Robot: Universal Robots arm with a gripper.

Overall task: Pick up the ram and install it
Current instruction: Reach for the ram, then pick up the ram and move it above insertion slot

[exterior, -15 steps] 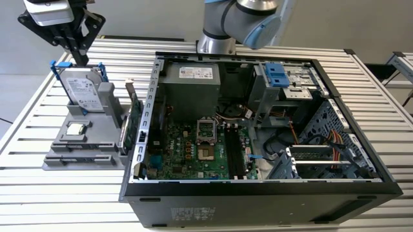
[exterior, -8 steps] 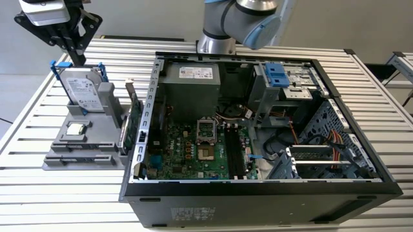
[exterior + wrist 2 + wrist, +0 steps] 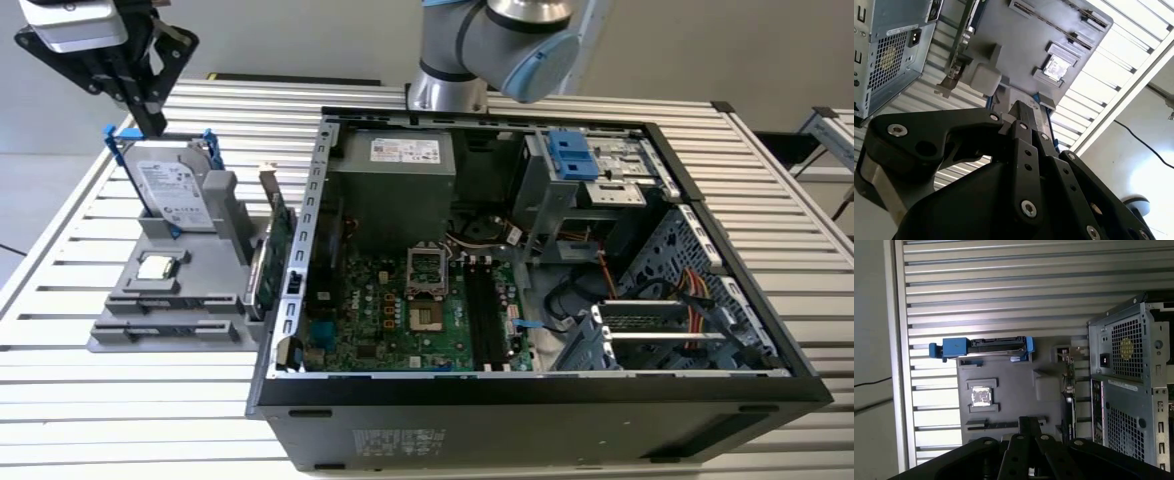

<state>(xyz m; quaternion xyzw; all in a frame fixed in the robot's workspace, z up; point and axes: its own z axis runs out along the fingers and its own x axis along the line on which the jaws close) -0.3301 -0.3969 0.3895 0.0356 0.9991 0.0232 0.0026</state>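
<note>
The ram (image 3: 171,323) is a slim dark stick lying in a slot at the near end of the grey parts holder (image 3: 114,335), beyond the processor chip (image 3: 158,267). In the first wrist view the ram (image 3: 999,425) lies just past my fingertips. My gripper (image 3: 151,122) hangs over the holder's middle, on the near side of the blue-framed hard drive (image 3: 174,190). Its black fingers (image 3: 1029,427) are shut with nothing between them. The open computer case (image 3: 534,250) lies on the exterior view's right, with the motherboard's long memory slots (image 3: 487,320) exposed.
A green expansion card (image 3: 274,260) stands on edge between the holder and the case wall. The slatted metal table (image 3: 160,410) carries everything. The power supply (image 3: 394,180) and drive cage (image 3: 587,165) fill the case's far side. The arm's base (image 3: 447,90) stands behind the case.
</note>
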